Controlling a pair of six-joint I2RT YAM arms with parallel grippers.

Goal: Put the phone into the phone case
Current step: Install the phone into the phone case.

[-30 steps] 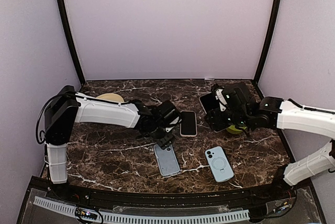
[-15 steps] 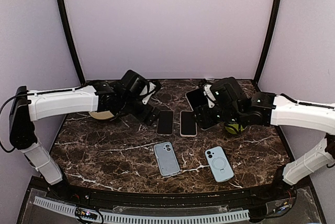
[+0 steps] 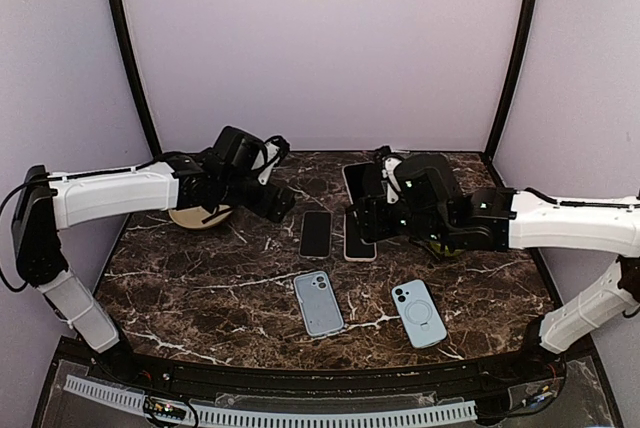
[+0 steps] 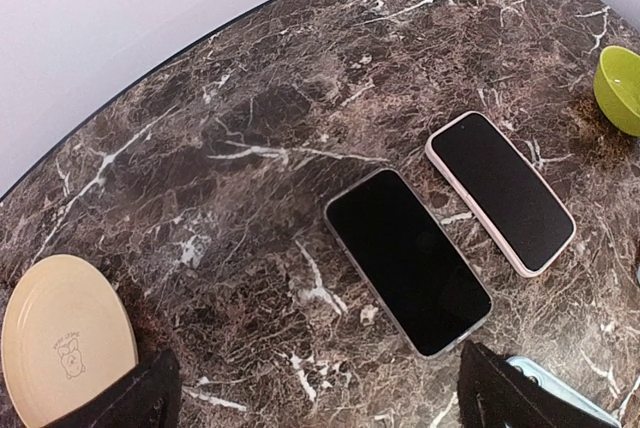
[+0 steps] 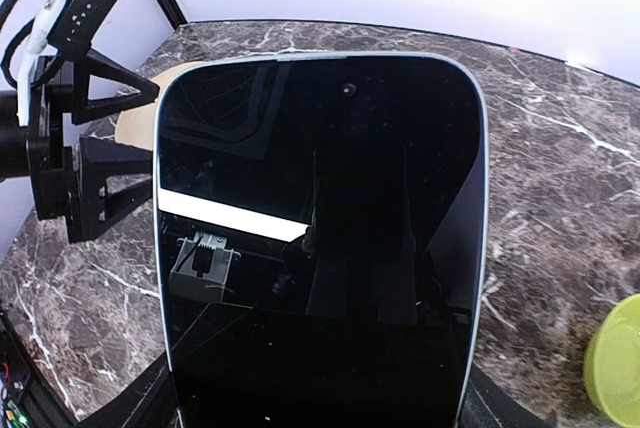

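My right gripper (image 3: pixel 366 214) is shut on a black phone (image 3: pixel 360 180) held above the table; in the right wrist view this phone (image 5: pixel 320 238) fills the frame, screen toward the camera. Two more phones lie flat mid-table: a dark-rimmed one (image 3: pixel 316 234) (image 4: pixel 408 260) and a pink-rimmed one (image 4: pixel 500 191), partly under the right gripper in the top view. A clear bluish phone case (image 3: pixel 318 303) and a light blue case (image 3: pixel 418 313) lie nearer the front. My left gripper (image 3: pixel 280 203) (image 4: pixel 315 408) hovers open and empty, left of the phones.
A tan plate (image 3: pixel 195 216) (image 4: pixel 65 338) sits at the back left under the left arm. A green bowl (image 3: pixel 445 245) (image 4: pixel 620 88) (image 5: pixel 615 363) sits under the right arm. Purple walls enclose the marble table (image 3: pixel 220 288).
My left gripper opened wide and pulled back left from above the clear case, uncovering the dark-rimmed phone on the table. My right gripper carried its phone leftward.
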